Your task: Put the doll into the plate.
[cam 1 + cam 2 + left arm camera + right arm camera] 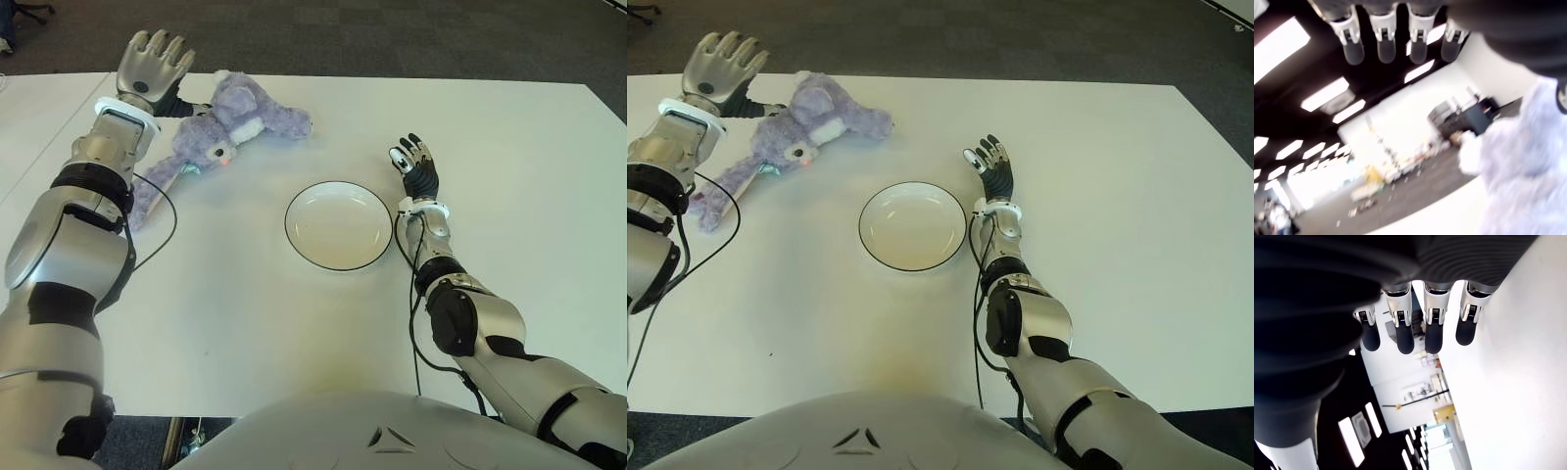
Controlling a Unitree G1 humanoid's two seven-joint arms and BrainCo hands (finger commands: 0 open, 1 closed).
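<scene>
Firstly, doll: a purple plush rabbit (227, 128) lies on its side on the white table (509, 147), toward the far left part, its long ears trailing down toward the robot's left forearm.
Doll's face: a white muzzle and a small pink nose (224, 162) turned toward the near edge.
Doll versus plate: well apart; the toy lies up and to the left of the dish, outside it.
Plate: a round white plate with a thin dark rim (339, 225), near the table's middle, nothing in it.
Left hand: the left hand (154, 65) shows at the far table edge, just beside the doll's back end, fingers (1387, 36) stretched out and spread, grasping nothing; whether the palm touches the plush cannot be told.
Right hand: the right hand (991, 164) shows just right of the plate, fingers (1433, 328) extended and relaxed, holding nothing.
Cables: a black cable (167, 220) loops beside the left forearm.
Floor: dark carpet (392, 39) beyond the table's far edge.
</scene>
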